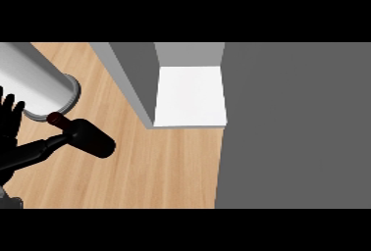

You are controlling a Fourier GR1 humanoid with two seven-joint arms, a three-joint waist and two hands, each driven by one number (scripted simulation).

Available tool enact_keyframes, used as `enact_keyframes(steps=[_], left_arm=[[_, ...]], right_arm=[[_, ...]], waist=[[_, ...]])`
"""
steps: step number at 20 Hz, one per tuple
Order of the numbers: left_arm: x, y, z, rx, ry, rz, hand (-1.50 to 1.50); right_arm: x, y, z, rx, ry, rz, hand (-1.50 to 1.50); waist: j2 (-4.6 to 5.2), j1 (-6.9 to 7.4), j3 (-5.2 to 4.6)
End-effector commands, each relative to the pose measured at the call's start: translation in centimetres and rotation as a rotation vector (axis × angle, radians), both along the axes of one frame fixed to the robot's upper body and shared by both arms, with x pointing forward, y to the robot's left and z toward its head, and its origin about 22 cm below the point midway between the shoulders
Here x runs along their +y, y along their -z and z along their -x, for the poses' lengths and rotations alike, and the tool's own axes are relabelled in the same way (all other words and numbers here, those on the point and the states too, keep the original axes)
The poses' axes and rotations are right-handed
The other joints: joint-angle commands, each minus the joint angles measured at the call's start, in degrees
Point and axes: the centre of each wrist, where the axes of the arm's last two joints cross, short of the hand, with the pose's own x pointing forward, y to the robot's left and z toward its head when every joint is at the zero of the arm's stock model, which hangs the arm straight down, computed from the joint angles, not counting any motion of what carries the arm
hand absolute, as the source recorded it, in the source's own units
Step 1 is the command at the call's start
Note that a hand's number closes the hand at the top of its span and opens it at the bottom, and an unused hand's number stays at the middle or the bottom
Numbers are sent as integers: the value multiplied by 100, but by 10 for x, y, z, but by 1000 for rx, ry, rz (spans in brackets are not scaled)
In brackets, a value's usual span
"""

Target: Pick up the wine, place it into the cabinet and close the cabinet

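The wine bottle (88, 136) is dark with a red cap and stands on the wooden counter (167, 166) at the left; whether it is upright or tilted I cannot tell. My left hand (10, 128) shows at the left edge with its fingers straight and pointing up. Its thumb (42, 147) stretches right and meets the bottle's side. The cabinet (136, 81) is grey and stands open at the centre top, showing a white inner floor (190, 95). My right hand is not in view.
A pale grey cylinder (35, 81) with a ringed end lies at the upper left, right by the bottle's cap. A broad flat grey panel (293, 127) covers the right part of the view, beside the cabinet's opening.
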Motion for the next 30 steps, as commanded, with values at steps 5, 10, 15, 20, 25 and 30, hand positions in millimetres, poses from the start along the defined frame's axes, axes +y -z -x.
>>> enact_keyframes(steps=[5, 10, 15, 20, 25, 30], left_arm=[[14, 45, -16, 31, -2, 17, -150], [26, 67, -11, 74, -42, 6, -150], [37, 98, -20, 103, -43, 20, -150], [38, 113, -26, 131, -20, 10, -150], [43, 140, -24, 116, 12, 52, -150], [41, 160, -19, 146, 26, 66, -150]], right_arm=[[-9, -34, 46, -76, -25, -62, -150], [-14, -37, 56, -80, -34, -63, -150], [-14, -40, 56, -81, -51, -56, -150], [-20, -33, 49, -82, -39, -36, -150], [-15, -29, 47, -79, -32, -23, -150], [-13, -33, 44, -81, -29, -42, -150]], waist=[[6, -24, -2], [-5, -53, 1], [4, -75, -2], [8, -44, 9], [7, -22, 5], [9, 8, 3]])
